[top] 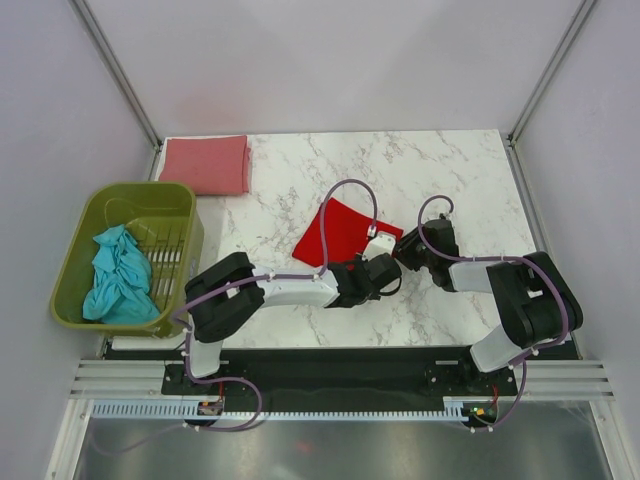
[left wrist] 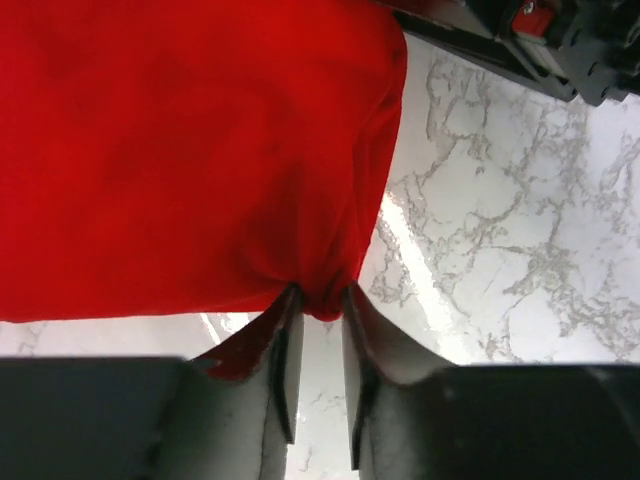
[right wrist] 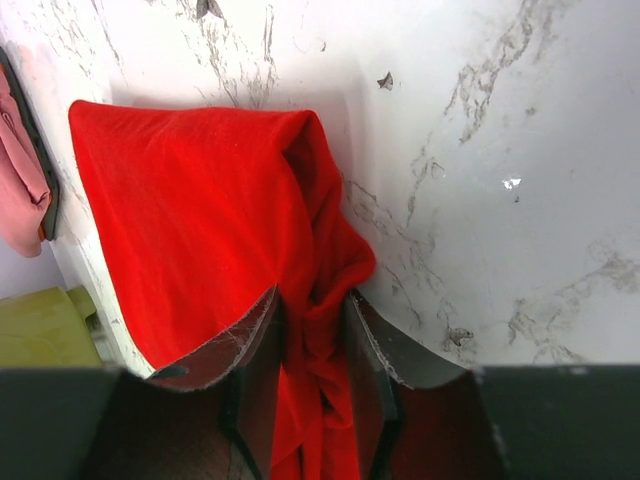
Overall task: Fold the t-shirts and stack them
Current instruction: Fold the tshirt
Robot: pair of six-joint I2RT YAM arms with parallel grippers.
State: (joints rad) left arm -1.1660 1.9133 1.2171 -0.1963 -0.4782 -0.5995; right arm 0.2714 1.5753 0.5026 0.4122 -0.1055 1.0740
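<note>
Left pincer (left wrist: 320, 292) and right pincer (right wrist: 313, 297) each clamp a bunched edge of the red t-shirt (top: 340, 232).

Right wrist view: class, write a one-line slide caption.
Right gripper pinches a bunched fold of the bright red cloth t-shirt on the white marbled tabletop.

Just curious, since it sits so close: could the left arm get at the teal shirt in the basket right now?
Probably not yet: the left tool is pinching the red shirt. Once freed, likely yes: the teal shirt lies uncovered in the basket beside that arm's base.
</note>
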